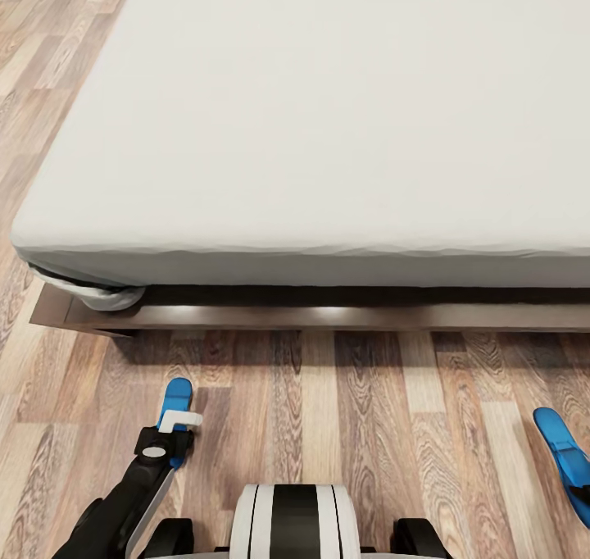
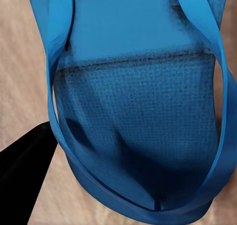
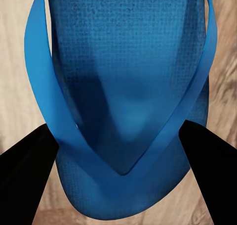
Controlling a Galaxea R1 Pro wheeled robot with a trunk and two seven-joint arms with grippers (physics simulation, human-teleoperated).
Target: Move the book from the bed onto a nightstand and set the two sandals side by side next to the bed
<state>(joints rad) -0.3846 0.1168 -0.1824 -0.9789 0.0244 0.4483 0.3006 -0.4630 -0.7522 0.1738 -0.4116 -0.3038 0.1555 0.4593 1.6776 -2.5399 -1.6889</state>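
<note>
The left gripper [image 1: 174,438] gripped 1 sandal [image 1: 175,398] near the bed [image 1: 328,133]. At far right, the other sandal [image 1: 565,461] sat between the right gripper's [image 3: 118,151] fingers; contact unclear. Pairing seemed unfinished; the book's status couldn't be judged.

The left gripper [image 1: 175,443] covers the heel half of one bright blue narrow sandal [image 1: 175,395], so its jaw state cannot be told. The picture's edge cuts the second blue sandal [image 1: 565,456] and the wide grey-mattressed bed [image 1: 328,133].
</note>
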